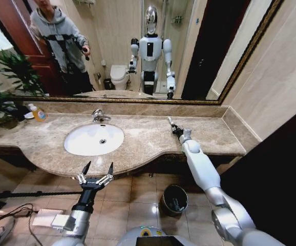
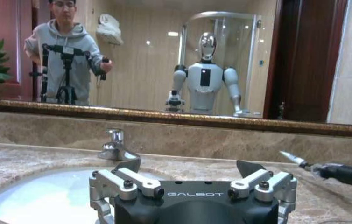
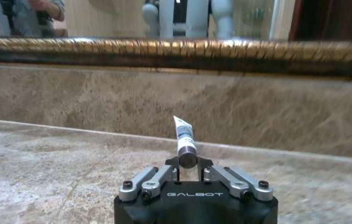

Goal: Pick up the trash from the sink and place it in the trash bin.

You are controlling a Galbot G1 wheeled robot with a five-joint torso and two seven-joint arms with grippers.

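Note:
My right gripper (image 1: 175, 128) is shut on a small white-and-blue tube (image 1: 170, 122) of trash and holds it just above the marble countertop, right of the sink (image 1: 76, 146). In the right wrist view the tube (image 3: 183, 135) sticks up from between the closed fingers of the right gripper (image 3: 188, 162). The left gripper (image 1: 98, 170) hangs open and holds nothing, in front of the counter's front edge, level with the basin. From the left wrist view the left gripper (image 2: 190, 167) faces the sink (image 2: 32, 198), with the held tube (image 2: 293, 159) off to one side. The black trash bin (image 1: 174, 200) stands on the floor below the counter.
A chrome faucet (image 1: 100, 116) sits behind the basin, and a yellow soap bottle (image 1: 38, 113) stands at the counter's far left beside a plant (image 1: 4, 87). A mirror and a wall close off the back. Cables and a white box (image 1: 48, 219) lie on the floor at left.

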